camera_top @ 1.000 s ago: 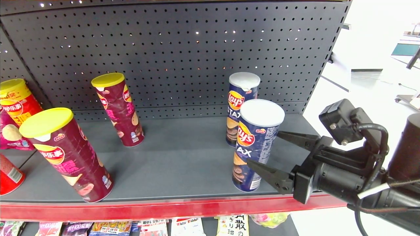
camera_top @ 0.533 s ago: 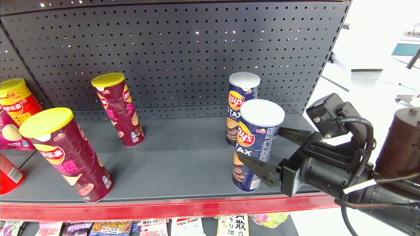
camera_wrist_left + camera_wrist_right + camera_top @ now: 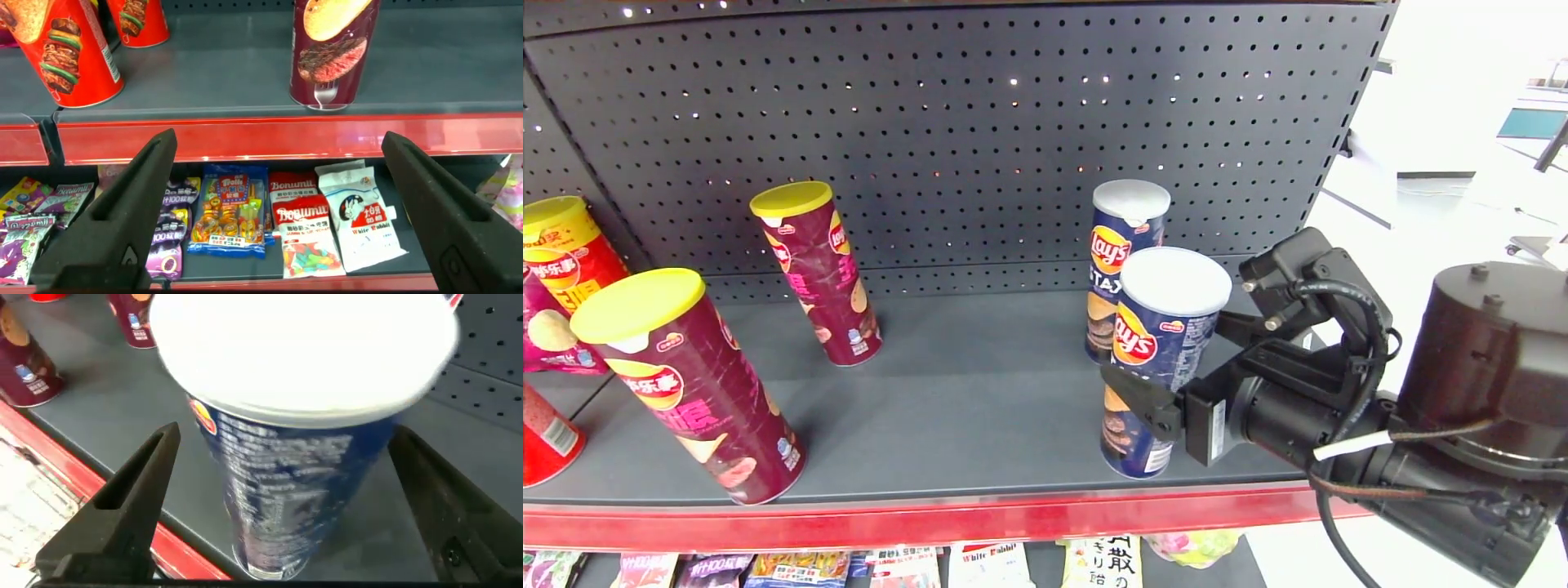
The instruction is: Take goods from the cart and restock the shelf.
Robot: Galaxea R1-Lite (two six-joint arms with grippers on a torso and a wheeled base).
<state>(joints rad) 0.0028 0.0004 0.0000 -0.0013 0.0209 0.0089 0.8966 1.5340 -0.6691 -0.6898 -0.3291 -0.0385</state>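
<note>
Two blue chip cans with white lids stand upright on the grey shelf (image 3: 980,408). The front blue can (image 3: 1174,280) is near the red front edge, and the rear blue can (image 3: 1123,245) is close behind it. My right gripper (image 3: 1162,349) is open with its jaws on either side of the front can at mid-height. The right wrist view has that can (image 3: 302,457) between the spread fingers (image 3: 122,506), with gaps on both sides. My left gripper (image 3: 278,204) is open and holds nothing, facing the shelf's red edge (image 3: 270,135).
Two maroon cans with yellow lids (image 3: 686,384) (image 3: 817,269) stand left of the blue ones, and red cans (image 3: 568,253) are at the far left. Snack bags (image 3: 237,212) fill the shelf below. Open shelf floor lies between the maroon and blue cans.
My right arm has moved left along the shelf, bringing its open fingers from beside the front blue can to either side of it. The cans have not moved.
</note>
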